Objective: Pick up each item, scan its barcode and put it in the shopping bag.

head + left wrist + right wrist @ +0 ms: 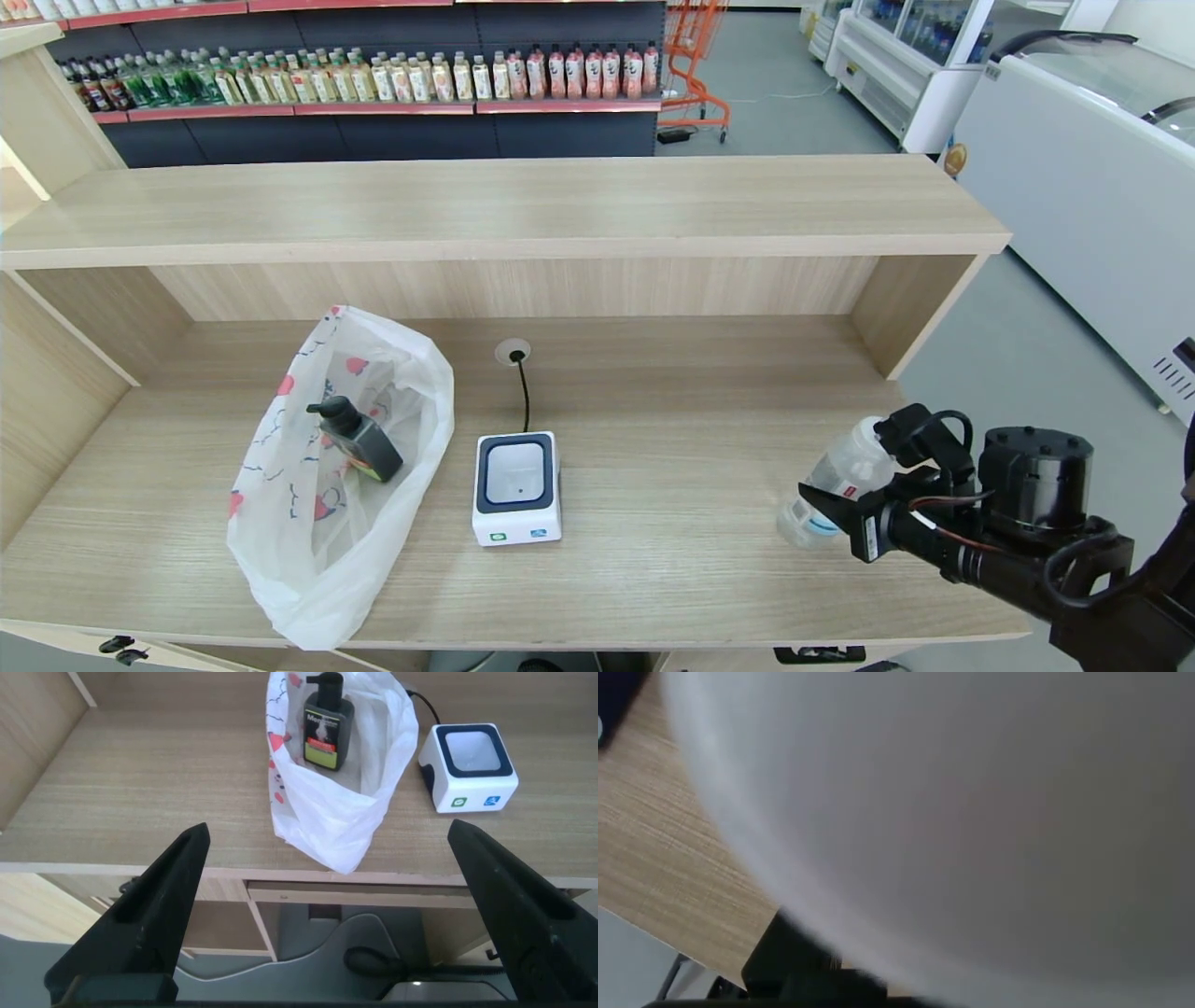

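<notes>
A clear plastic bottle (834, 478) with a white cap lies tilted at the counter's right end. My right gripper (864, 467) is shut on the bottle, one finger on each side; its pale wall (971, 812) is right up against the right wrist camera. The white shopping bag (327, 523) lies open on the left of the counter with a dark pump bottle (359, 443) inside. The white barcode scanner (516, 485) sits mid-counter, window facing up. My left gripper (327, 924) hangs open above and just in front of the counter's front edge, facing the bag (327, 812), the pump bottle (324, 728) and the scanner (472, 765).
The wooden counter (672, 420) has a raised back shelf and side walls. The scanner's black cable (525, 397) runs back to a grommet hole. Bare counter lies between the scanner and the bottle. Freezers stand at the right, drink shelves behind.
</notes>
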{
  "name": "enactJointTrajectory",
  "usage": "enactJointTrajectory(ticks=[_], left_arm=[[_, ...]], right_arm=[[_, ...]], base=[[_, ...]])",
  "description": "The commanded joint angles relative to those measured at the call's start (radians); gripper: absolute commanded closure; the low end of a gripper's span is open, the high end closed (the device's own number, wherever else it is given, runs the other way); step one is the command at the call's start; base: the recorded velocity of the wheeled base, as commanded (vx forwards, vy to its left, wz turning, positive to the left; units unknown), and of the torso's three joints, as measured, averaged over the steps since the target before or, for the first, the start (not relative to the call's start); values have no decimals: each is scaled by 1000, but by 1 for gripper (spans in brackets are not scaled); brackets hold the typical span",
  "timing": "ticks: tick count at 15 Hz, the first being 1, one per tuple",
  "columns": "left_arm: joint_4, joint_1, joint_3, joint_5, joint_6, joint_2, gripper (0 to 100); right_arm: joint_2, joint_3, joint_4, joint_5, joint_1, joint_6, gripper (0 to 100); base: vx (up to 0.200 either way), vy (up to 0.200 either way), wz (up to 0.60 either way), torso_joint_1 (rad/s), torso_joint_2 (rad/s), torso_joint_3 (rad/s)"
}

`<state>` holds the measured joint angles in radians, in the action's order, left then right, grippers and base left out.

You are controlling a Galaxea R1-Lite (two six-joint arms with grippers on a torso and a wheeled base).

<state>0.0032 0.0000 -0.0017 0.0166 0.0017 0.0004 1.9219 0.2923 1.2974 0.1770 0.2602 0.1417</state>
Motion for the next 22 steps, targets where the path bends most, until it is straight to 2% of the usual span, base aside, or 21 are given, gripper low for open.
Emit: enactJointTrajectory(ticks=[1, 4, 5, 6, 9, 11, 14, 17, 22], left_arm=[[0, 0, 0, 0, 0, 0, 0], [0, 0, 0, 0, 0, 0, 0], [0, 0, 0, 0, 0, 0, 0], [0, 0, 0, 0, 0, 0, 0], [0, 0, 0, 0, 0, 0, 0], [0, 0, 0, 0, 0, 0, 0], [0, 0, 0, 0, 0, 0, 0], [0, 0, 0, 0, 0, 0, 0], [0, 0, 0, 0, 0, 0, 0]], right_arm=[[-67, 5, 5, 73, 1, -39, 100], [-230, 37, -6, 305, 4, -163, 100], [-311, 51, -26, 463, 5, -225, 100], [-347, 44, -38, 558, 5, -226, 100], [-400, 37, -29, 745, 8, -191, 100], [-423, 28, -32, 829, 17, -132, 100], [-429, -13, -37, 852, 71, 13, 100], [-426, -12, -50, 973, 74, 162, 100], [-437, 5, -52, 1122, 68, 207, 100]], base=[[0, 0, 0, 0, 0, 0], [0, 0, 0, 0, 0, 0], [0, 0, 0, 0, 0, 0], [0, 0, 0, 0, 0, 0], [0, 0, 0, 0, 0, 0], [0, 0, 0, 0, 0, 0], [0, 0, 0, 0, 0, 0], [0, 0, 0, 0, 0, 0], [0, 0, 0, 0, 0, 0]])
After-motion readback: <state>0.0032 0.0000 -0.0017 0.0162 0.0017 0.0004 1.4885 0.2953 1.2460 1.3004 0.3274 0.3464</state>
